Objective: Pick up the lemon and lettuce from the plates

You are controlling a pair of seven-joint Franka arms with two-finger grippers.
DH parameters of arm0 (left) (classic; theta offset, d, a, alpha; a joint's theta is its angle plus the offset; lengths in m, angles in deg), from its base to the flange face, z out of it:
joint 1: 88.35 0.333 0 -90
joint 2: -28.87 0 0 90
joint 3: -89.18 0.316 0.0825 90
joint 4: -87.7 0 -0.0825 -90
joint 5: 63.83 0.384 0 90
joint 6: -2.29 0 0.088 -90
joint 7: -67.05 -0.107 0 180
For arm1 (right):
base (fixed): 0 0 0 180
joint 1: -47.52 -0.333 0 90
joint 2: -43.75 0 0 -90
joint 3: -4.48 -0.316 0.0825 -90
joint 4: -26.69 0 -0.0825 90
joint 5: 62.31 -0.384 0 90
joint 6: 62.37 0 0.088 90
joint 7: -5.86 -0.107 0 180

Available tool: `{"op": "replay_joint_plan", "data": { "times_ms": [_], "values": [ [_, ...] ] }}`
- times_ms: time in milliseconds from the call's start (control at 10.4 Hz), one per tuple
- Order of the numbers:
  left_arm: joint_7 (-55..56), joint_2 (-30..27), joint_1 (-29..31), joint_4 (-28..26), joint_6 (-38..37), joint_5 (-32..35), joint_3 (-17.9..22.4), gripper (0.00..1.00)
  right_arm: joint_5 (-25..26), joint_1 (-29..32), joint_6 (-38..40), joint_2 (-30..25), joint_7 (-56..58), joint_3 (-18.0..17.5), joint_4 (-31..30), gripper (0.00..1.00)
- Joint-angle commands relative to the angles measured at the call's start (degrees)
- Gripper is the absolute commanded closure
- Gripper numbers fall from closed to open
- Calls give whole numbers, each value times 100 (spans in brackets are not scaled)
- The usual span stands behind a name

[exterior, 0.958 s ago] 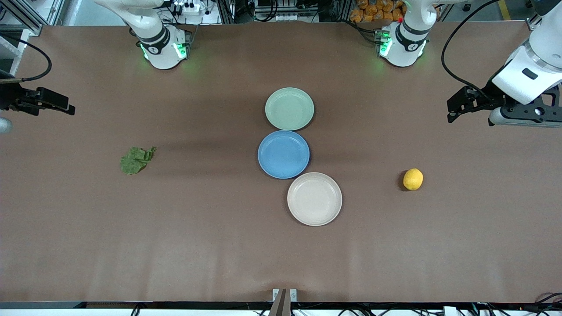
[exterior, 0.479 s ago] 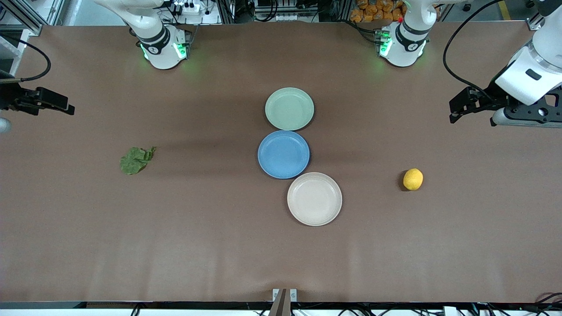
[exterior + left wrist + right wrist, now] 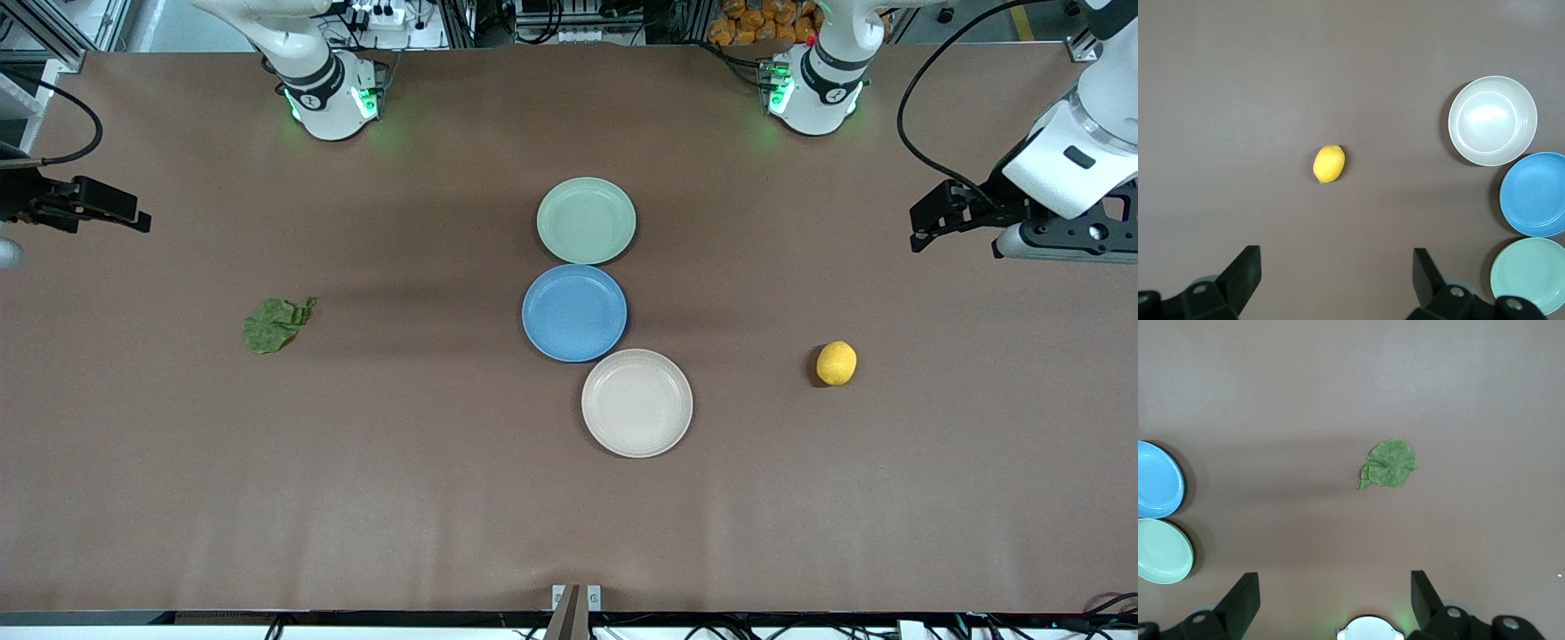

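Black fingers point(image 3: 1248, 270) of both grippers spread, empty, cut off by frame edges; lemon point(image 3: 837, 363) lies on table.

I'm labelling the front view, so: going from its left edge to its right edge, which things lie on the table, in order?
Lettuce → blue plate → green plate → cream plate → lemon.
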Motion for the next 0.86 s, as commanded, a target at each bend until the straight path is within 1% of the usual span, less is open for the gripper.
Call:
{"op": "replay_joint_plan", "data": {
  "times_ms": [0, 192, 479, 766],
  "values": [
    [57, 86, -32, 97, -4, -136, 1, 0, -104, 95, 104, 53, 27, -37, 117, 0],
    [57, 86, -24, 88, -4, -145, 1, 0, -104, 95, 86, 36, 27, -37, 100, 0],
    [48, 86, 2, 97, -4, -145, 1, 0, -113, 191, -19, -78, 27, -63, -102, 0],
    [48, 121, 20, 88, -4, -145, 10, 0, -113, 183, -28, -70, 27, -64, -94, 0]
  ]
}}
